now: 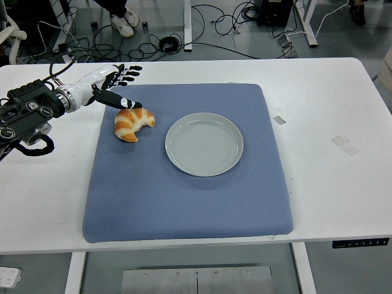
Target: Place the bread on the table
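A golden croissant (133, 123) lies on the blue mat (184, 196), left of the plate, with nothing holding it. My left hand (119, 86) hovers just above and behind it, at the mat's back left corner, fingers spread and open. Its thumb tip points down toward the croissant but stands clear of it. The right arm is out of view.
A pale grey empty plate (204, 143) sits in the middle of the mat. White table (331, 110) surrounds the mat, with small tape marks on the right (345, 144). Cables and a person's feet show on the floor beyond the far edge.
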Robot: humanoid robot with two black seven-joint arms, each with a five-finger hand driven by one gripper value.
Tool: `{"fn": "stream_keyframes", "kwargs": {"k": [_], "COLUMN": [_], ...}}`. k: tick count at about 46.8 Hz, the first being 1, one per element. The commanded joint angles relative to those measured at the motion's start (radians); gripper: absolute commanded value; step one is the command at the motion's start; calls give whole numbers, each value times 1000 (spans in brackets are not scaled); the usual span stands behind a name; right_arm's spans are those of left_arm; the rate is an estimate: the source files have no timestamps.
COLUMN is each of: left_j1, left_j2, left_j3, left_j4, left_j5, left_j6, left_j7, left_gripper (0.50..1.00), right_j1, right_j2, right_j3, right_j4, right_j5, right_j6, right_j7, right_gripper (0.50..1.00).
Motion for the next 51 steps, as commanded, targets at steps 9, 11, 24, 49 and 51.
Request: {"fn": "stream_keyframes", "kwargs": {"k": [9, 11, 24, 49, 51], "left_j1": [15, 15, 12, 46, 46], "left_j2": [12, 16, 58, 86, 86], "left_j3": [-137, -155, -221, -283, -281], "left_j4": [1, 1, 1, 0, 0], "left_j5": [-100, -114, -191, -272, -272], "left_j6": [0, 0, -11, -11, -11], "left_j7": [0, 0, 3, 1, 1], "left_gripper": [965, 966, 966, 968, 968], "right_j1": [-3, -4, -8, -8, -9], "right_j2": [0, 0, 0, 0, 0], "right_j3": [-1, -1, -1, -1, -1], "right_j4": [0, 0, -1, -1, -1], "right_j5": [0, 0, 0, 0, 0], "right_j6": [0, 0, 0, 0, 0], "right_j7": [-1, -1, 0, 0, -1], "right_gripper": [1000, 1000, 1000, 1000, 1000]}}
